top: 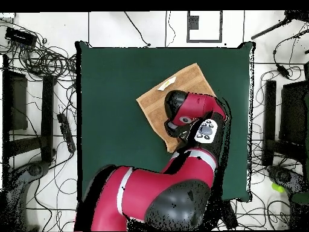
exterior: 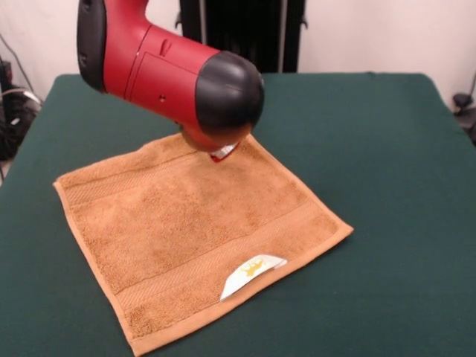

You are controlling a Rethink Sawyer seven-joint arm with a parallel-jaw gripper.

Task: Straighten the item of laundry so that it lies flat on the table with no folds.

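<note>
The orange-tan towel (exterior: 193, 238) lies spread on the dark green table (exterior: 379, 149), turned like a diamond, and looks flat with its four edges showing. Its white label with a yellow mark (exterior: 251, 272) sticks up at the near hem. The red and black arm hangs over the towel's far corner. Only a small red and white bit of my gripper (exterior: 223, 153) shows under the black wrist, right at the towel surface. In the overhead view the arm covers part of the towel (top: 160, 96) and hides the gripper; the label (top: 167, 83) shows at the upper edge.
The table (top: 108, 133) is much larger than the towel, with bare green cloth on all sides. Cables (top: 42, 60) and dark stands (top: 268, 121) lie on the floor around it. A black frame (exterior: 245, 30) stands behind the table.
</note>
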